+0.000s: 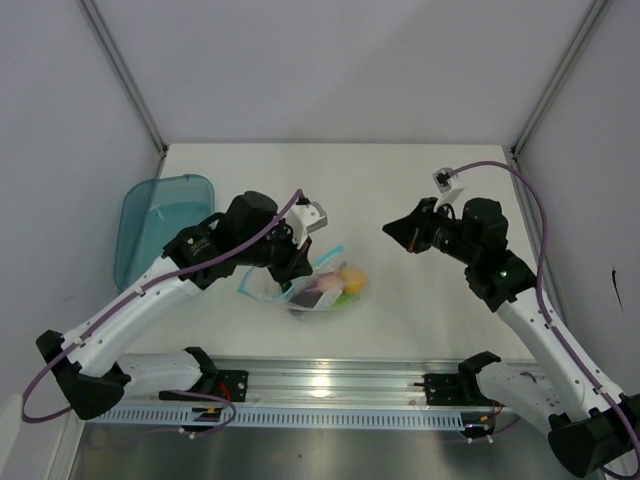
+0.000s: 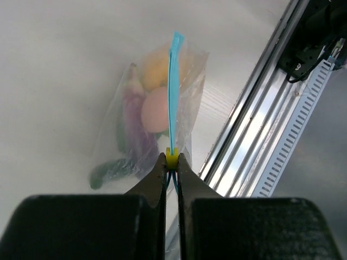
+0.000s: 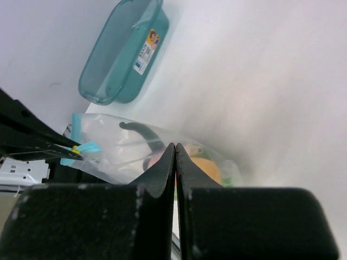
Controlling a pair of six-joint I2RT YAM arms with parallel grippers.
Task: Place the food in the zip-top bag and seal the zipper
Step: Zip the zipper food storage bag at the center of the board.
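You have a white table (image 1: 400,190) filling the middle of the top view, closed in by a pale grey back wall (image 1: 340,60) across the top, a left wall (image 1: 50,150) and a right wall (image 1: 600,200). Slanted metal posts (image 1: 125,75) run down from the upper corners. Along the bottom of the frame you see a shiny aluminium rail (image 1: 330,378) catching bright glare, with a dull metal surface (image 1: 330,455) below it.

The food (image 1: 345,283) lies in the zip-top bag (image 1: 262,287), right of the tub (image 1: 165,220).
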